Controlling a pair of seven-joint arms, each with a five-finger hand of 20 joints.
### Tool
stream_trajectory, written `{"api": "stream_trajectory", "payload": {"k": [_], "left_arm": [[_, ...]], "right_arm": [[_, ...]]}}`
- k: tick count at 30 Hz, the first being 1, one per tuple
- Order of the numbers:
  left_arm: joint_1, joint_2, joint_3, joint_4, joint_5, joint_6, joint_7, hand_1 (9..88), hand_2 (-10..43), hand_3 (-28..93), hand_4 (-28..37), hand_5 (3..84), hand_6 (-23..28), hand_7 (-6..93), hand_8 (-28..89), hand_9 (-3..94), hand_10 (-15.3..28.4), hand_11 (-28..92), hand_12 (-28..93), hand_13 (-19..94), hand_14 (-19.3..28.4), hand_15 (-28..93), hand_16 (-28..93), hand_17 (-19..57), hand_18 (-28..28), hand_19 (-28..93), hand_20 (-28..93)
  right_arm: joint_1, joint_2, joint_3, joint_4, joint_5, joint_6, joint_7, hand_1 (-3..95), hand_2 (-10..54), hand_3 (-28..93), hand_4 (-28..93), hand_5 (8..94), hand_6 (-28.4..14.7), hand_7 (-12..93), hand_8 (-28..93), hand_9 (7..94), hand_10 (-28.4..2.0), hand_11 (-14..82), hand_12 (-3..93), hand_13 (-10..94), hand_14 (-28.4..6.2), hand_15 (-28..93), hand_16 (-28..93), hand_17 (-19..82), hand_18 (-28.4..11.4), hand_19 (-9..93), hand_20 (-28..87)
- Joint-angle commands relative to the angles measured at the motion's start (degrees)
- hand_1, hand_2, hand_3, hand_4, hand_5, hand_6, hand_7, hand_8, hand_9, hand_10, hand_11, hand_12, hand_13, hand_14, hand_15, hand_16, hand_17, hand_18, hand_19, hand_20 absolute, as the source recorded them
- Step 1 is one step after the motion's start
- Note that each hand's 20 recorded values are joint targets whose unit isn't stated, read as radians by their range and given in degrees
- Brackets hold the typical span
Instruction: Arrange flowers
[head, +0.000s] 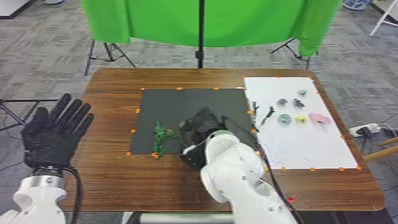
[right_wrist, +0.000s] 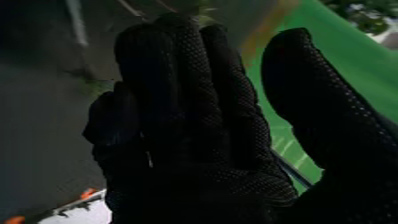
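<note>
There on the black sheet (head: 164, 102), a green sprig (head: 160, 137), leafy and thin, lying lengthwise toward the robot's side. Just beside, over the same sheet, the right hand (head: 202, 129). Touching or apart, cannot tell. Across to the right now, on the white sheet (head: 311, 150): a pink flower (head: 320, 118), a yellow flower (head: 301, 118) and a blue-green flower (head: 285, 118) in a row, with two dark flowers (head: 282, 101) and a pale green flower (head: 303, 92) farther up. Nearer the black sheet, dark twigs (head: 268, 115).

Over to the right wrist view, and a closer look at the right hand (right_wrist: 200, 115): fingers bent and pressed together, thumb standing well apart. Anything held at the fingertips, cannot tell. Added there too, some leafy foliage (right_wrist: 355, 15) beyond the green cloth (head: 213, 22).

Back to the head view: the left hand (head: 55, 137), fingers straight and slightly spread, by the left edge of the brown table (head: 115, 185).

And the count: one sprig, six flowers, two twigs, two sheets, one green cloth, plus a string of orange tabs (head: 179, 89) along the sheets' edges.
</note>
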Motion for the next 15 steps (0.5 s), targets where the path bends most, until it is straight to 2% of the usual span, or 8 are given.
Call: {"api": "stream_trajectory", "payload": {"k": [1,3,4,5,7,9,13,15], "left_arm": [[1.62,-2.18,-0.84,0.03,-0.25,-1.52,0.95,22.2,13.3,79,-28.3,43.2,7.3,8.6,-8,38.2,13.2,14,9,32,12.3,17,-1,-3.9,12.6,28,13],[1.71,-2.64,-0.92,-0.1,-1.08,-1.71,1.19,22.3,13.3,79,-28.3,43.3,7.3,8.6,-8,38.2,13.2,14,9,32,12.3,17,-1,-3.9,12.6,28,13],[1.75,-2.75,-0.82,-0.06,-2.07,-2.1,1.48,22.3,13.3,79,-28.3,43.3,7.3,8.6,-8,38.2,13.2,14,9,32,12.4,17,-1,-3.9,12.6,28,13],[1.95,-2.81,-0.86,-0.18,-2.8,-1.79,1.5,22.2,13.3,79,-28.3,43.3,7.3,8.6,-8,38.2,13.2,14,9,32,12.4,17,-1,-3.9,12.6,28,13],[2.45,-2.83,-1.18,-0.29,-2.35,-1.75,1.39,22.2,13.4,79,-28.3,43.3,7.3,8.5,-8,38.2,13.2,14,9,32,12.3,17,-1,-3.9,12.6,28,13],[2.69,-2.89,-1.35,-0.38,-2.48,-1.9,1.44,22.1,13.3,79,-28.3,43.3,7.3,8.6,-8,38.3,13.2,14,9,32,12.3,17,-2,-3.9,12.6,28,13],[2.57,-3.07,-1.29,-0.51,-2.92,-1.33,1.69,22.2,13.3,79,-28.3,43.3,7.3,8.6,-9,38.3,13.2,15,10,32,12.3,17,-2,-3.9,12.6,28,13],[2.42,-3.04,-1.23,-0.45,-2.69,-1.3,1.46,22.2,13.4,79,-28.3,43.4,7.3,8.7,-8,38.4,13.3,15,10,32,12.3,17,-1,-3.9,12.6,29,13]], "right_arm": [[-1.09,8.22,10.85,-2.78,-9.92,-0.09,-2.88,39.3,-7.2,80,-19,69.5,-7.8,16,-10,73.8,-20.5,28.6,21.7,67,-17.5,67,24,39,-26.5,93,40],[0.5,10.34,14.92,-0.92,-9.67,-6.53,-1.61,39.1,-8.6,79,-19,70.1,-7.8,16,-9,73.8,-20.5,29.5,22.3,67,-17.5,67,24,39,-26.5,93,41],[2.14,11.81,16.05,0.38,-7.56,-9.42,-0.48,38.5,-9.0,78,-20,70.1,-7.8,17,-9,73.8,-20.5,29.6,22.4,67,-17.5,67,24,39,-26.5,93,41],[2.8,13.24,16.93,1.41,-7.49,-11.57,-0.45,36.6,-9.3,77,-20,70.1,-7.9,17,-9,73.6,-20.7,29.6,22.6,67,-17.6,68,24,39,-26.4,93,43],[3.58,16.0,16.37,3.91,-13.25,-11.6,-3.23,34.2,-9.4,74,-21,70.4,-8.3,17,-9,72.4,-21.4,29.1,22.5,65,-18.1,69,25,40,-26.3,93,45],[4.26,17.91,15.68,5.57,-16.39,-13.0,-4.41,32.9,-9.5,72,-21,70.9,-8.3,19,-8,71.9,-21.5,28.9,22.5,65,-18.1,69,25,40,-26.1,93,47],[4.33,19.94,13.83,8.0,-22.18,-17.06,-7.31,31.7,-9.5,71,-22,71.1,-8.1,22,-8,71.8,-21.3,29.0,22.5,64,-18.2,69,25,40,-25.8,93,49],[3.86,19.71,13.44,8.81,-22.97,-17.8,-7.21,30.3,-9.5,71,-23,71.5,-7.9,24,-8,72.5,-21.3,29.8,22.8,64,-18.0,69,25,40,-25.8,93,50]]}}
